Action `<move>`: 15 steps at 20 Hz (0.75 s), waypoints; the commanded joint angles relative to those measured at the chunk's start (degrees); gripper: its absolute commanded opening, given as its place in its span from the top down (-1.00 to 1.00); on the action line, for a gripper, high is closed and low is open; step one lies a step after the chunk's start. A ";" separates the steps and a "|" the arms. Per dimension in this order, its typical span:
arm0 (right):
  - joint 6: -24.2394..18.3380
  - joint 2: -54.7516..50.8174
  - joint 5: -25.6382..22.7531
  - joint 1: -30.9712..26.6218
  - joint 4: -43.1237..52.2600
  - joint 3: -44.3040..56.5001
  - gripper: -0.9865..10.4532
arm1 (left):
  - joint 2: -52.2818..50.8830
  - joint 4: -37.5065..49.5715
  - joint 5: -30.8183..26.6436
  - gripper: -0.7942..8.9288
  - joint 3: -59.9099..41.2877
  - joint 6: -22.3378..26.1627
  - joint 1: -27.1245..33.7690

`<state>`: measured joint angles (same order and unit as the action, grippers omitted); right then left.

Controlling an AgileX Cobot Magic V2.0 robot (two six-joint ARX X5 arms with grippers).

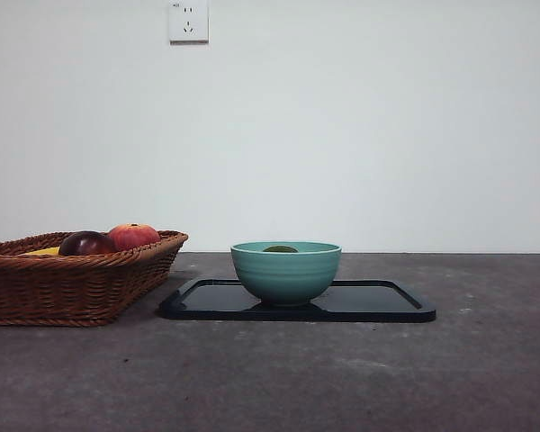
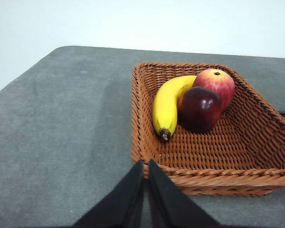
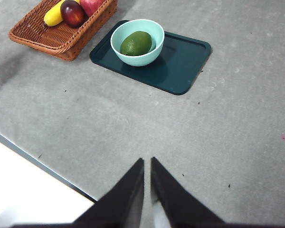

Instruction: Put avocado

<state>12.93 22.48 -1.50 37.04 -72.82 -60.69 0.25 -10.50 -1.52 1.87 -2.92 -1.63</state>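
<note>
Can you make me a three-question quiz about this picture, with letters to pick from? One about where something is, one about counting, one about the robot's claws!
1. Where is the avocado?
A. in the basket
B. in the bowl
C. on the bare table

2. How many fruits lie in the basket?
A. one
B. three
C. five

3. How are both grippers?
A. shut, holding nothing
B. shut on fruit
C. wide open

Answers:
1 B, it sits inside the bowl on the tray.
2 B, banana, dark red fruit and red-orange fruit.
3 A, left gripper and right gripper are pinched together, empty.
</note>
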 commanded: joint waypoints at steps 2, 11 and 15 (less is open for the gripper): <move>0.55 0.11 0.02 -1.40 0.61 -0.59 0.79 | -0.07 -0.33 -0.39 0.80 -1.22 -0.37 0.11; -11.50 -7.28 -0.81 -29.22 39.41 19.26 0.79 | -0.07 -0.33 -0.39 0.80 -1.22 -0.37 0.11; -11.91 -13.16 4.09 -35.91 59.54 38.58 0.79 | -0.07 -0.33 -0.39 0.80 -1.22 -0.37 0.11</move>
<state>1.69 9.28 2.48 1.06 -14.31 -22.57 0.25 -10.50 -1.54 1.87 -2.92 -1.63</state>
